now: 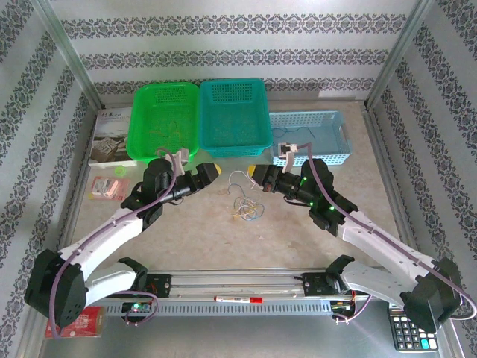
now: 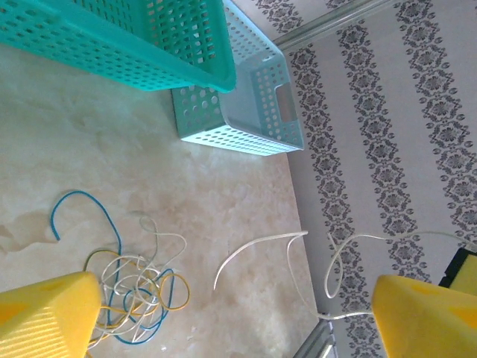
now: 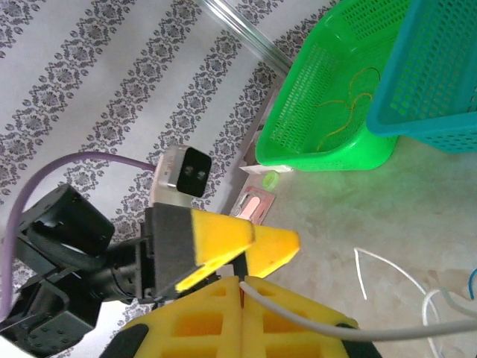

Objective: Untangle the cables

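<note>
Green basket (image 3: 328, 153) at eleven holds wires (image 3: 346, 104); cables (image 2: 138, 294) lie tangled, right gripper (image 3: 240, 287) pinching a white strand (image 3: 358, 328), left gripper (image 2: 235, 306) spread

- Three baskets: one green basket (image 1: 168, 84), one teal basket (image 1: 231, 80), one pale blue basket (image 1: 305, 114).
- Two grippers: left gripper (image 1: 212, 171), right gripper (image 1: 259, 174).
- Cables (image 1: 246, 209): one white cable (image 3: 298, 317) apart from one tangle (image 2: 138, 294); its blue, yellow and white strands are too knotted to count.
- One calculator (image 1: 408, 330).
- One marker (image 1: 238, 299).
</note>
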### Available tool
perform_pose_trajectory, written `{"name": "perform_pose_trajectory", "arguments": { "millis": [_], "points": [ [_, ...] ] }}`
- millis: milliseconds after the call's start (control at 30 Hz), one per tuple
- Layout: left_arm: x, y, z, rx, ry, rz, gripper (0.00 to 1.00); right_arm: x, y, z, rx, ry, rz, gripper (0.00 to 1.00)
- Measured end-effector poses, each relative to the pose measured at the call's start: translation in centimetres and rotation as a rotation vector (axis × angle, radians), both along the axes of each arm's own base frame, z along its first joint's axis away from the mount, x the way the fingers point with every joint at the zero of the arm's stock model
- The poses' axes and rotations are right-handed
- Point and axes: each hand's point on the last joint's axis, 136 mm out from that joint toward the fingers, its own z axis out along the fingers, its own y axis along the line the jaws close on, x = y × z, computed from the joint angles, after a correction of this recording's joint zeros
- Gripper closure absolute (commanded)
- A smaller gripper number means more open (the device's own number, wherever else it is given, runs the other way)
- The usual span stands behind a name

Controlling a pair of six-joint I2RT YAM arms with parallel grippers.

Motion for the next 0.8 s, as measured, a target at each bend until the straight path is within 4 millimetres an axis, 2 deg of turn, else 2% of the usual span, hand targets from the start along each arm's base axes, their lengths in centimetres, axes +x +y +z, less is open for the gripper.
{"name": "perform_pose_trajectory", "arguments": {
  "millis": [133, 400, 800],
  "points": [
    [0.2, -0.8, -0.3, -0.024, -0.004, -0.024, 0.22, -0.1, 0.6, 0.8, 0.019, -0.004, 0.018, 1.0],
    [0.0, -2.4, -0.1, -0.055, -0.038, -0.076, 0.32, -0.4, 1.3, 2.4, 0.059, -0.021, 0.044, 1.0],
    [0.1, -3.2, 0.1, -0.068, -0.07, -0.106, 0.44, -1.1, 2.4, 3.0, 0.083, -0.016, 0.082, 1.0]
  ]
}}
